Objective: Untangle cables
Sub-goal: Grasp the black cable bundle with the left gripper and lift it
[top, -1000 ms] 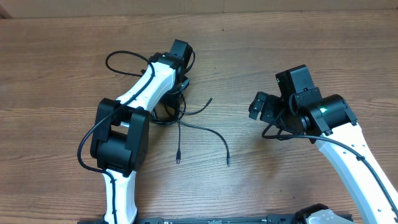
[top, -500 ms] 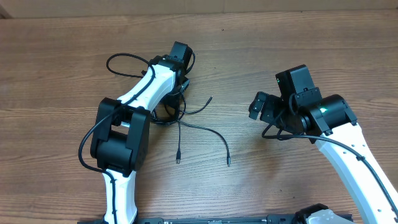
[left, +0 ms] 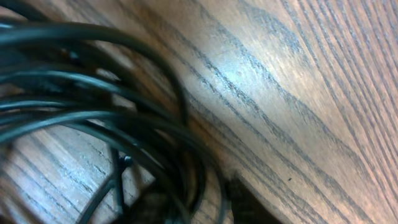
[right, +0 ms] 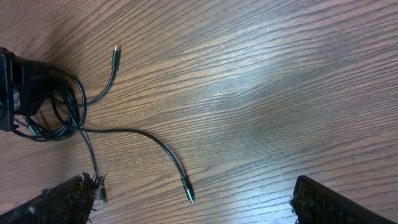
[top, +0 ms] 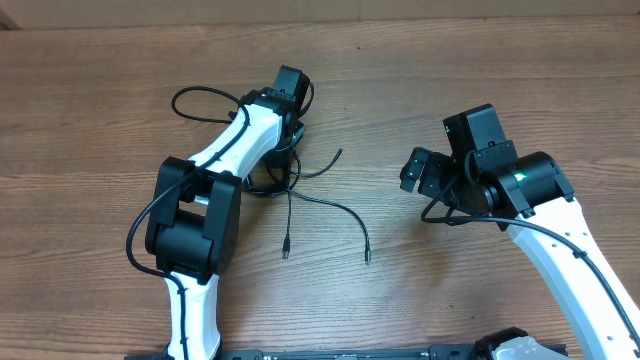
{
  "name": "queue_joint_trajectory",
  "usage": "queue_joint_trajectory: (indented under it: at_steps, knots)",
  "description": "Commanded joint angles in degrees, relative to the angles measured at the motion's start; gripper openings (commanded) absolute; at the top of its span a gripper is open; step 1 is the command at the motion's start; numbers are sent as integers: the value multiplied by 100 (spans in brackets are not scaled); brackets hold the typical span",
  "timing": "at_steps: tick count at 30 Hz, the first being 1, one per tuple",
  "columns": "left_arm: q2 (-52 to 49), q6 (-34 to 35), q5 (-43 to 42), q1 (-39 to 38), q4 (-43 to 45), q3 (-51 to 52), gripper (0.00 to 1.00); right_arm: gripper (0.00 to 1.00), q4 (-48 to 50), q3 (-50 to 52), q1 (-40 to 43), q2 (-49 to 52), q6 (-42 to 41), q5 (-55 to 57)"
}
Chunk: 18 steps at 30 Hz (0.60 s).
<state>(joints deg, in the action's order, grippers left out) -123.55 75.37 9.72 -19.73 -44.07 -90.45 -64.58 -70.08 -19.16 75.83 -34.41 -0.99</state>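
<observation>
The left gripper (top: 283,150) is nose-down right on the cables (top: 272,188), which are bunched in a tangle under it on the wooden table (top: 500,80). Its wrist cam is just black loops (left: 93,118) up close, but that claw is partly closed, though I honestly can't tell if it's still closing. Three loose ends (top: 366,260) trail off right of the left gripper. Well off to its right, the right gripper (top: 418,172) hangs spread wide, fingers (right: 329,199) holding nothing.
</observation>
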Motion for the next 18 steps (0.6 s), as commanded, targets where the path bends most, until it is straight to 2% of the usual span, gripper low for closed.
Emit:
queue_joint_trajectory:
  at_steps: [1, 3, 10, 18]
  knots:
    - [7, -15, 125, 61, 46, 26, 12, 100, 24, -111, 15, 17, 44, 98]
    - [7, -63, 140, 61, 44, 26, 4, 100, 39, -111, 15, 17, 44, 98]
    - [52, -219, 243, 68, 105, -22, 4, 100, 87, -111, 15, 17, 44, 98]
    - [887, -1834, -389, 68, 107, -345, 4, 100, 116, -111, 15, 17, 44, 107]
